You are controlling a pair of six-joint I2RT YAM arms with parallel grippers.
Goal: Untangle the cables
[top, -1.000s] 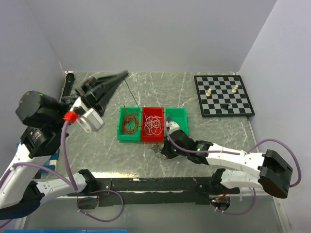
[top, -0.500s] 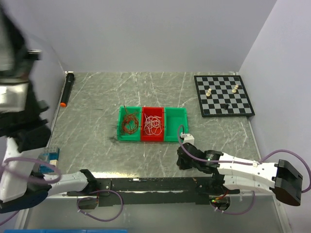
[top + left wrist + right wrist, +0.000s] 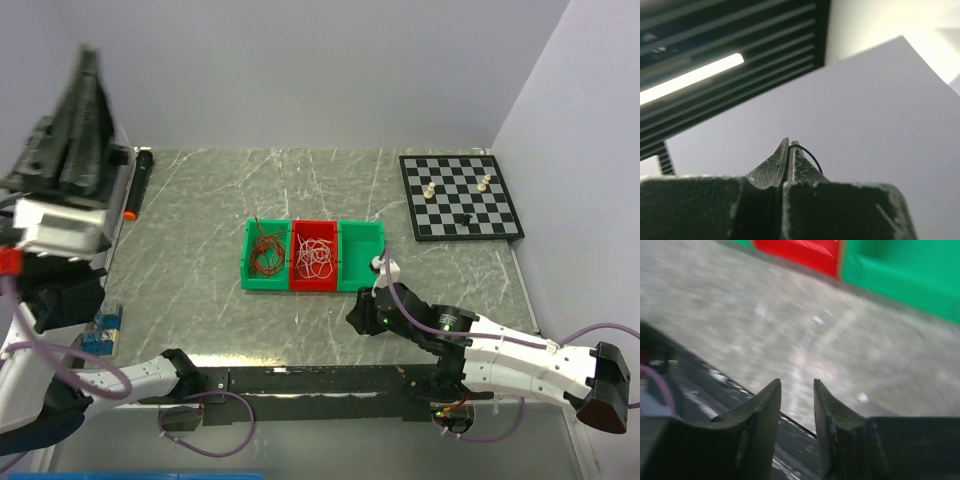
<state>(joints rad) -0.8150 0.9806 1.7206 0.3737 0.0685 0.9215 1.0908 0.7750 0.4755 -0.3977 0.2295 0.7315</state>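
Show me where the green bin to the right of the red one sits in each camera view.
Top external: green bin at the right end of the three-bin row, mid-table.
Left wrist: not in it; only the left gripper, shut on a black wire.
Right wrist: green bin in the upper right corner, beyond the open right gripper.
Shared landmark: the red bin beside it.

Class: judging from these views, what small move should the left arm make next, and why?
Probably lower the left gripper toward the empty-looking right green bin: it is raised high, shut on a black wire, while red-brown wires and white wires sit in their own bins.
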